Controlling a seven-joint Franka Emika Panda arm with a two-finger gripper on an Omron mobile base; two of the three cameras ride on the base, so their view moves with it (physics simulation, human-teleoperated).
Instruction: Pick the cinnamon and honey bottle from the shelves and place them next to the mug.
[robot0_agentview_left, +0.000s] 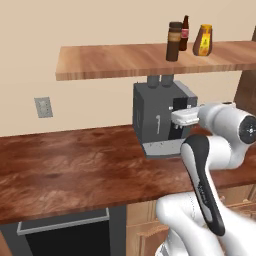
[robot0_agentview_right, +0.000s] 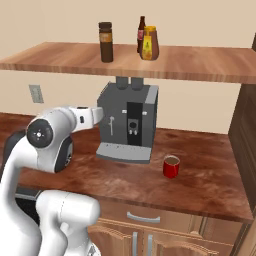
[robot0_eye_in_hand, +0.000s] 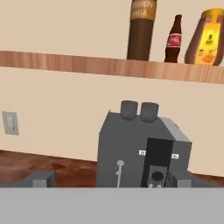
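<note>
Nearest of all is the robot's white arm (robot0_agentview_right: 50, 145), bent at the elbow, its hand held level in front of the grey coffee machine (robot0_agentview_right: 128, 125). Two dark fingers (robot0_eye_in_hand: 40, 178) rise at the bottom of the hand view, spread wide apart and holding nothing — the gripper (robot0_eye_in_hand: 109, 180) is aimed straight at the machine's front.

Above the fingers, well apart from them, runs the reddish-brown shelves (robot0_agentview_right: 165, 62) plank. On it the cinnamon (robot0_agentview_right: 105, 42) stands upright, long axis vertical, dark cap on top with a tan band just below it. Further right along the plank the honey bottle (robot0_agentview_right: 149, 43) also stands upright, broad at the base and tapering to its yellowish cap, yellow label facing into the room. A slim brown bottle with a red label (robot0_agentview_right: 141, 33) stands just behind and beside the honey bottle, between it and the cinnamon as seen from the hand.

Below and to the right of the fingers, the red mug (robot0_agentview_right: 171, 166) sits upright on the dark wooden desk (robot0_agentview_right: 200, 185), near the machine's drip tray. A wall outlet (robot0_agentview_right: 35, 93) lies off to the left. Between fingers and shelf, the machine's two top knobs and the plank's front edge stand in the way.
</note>
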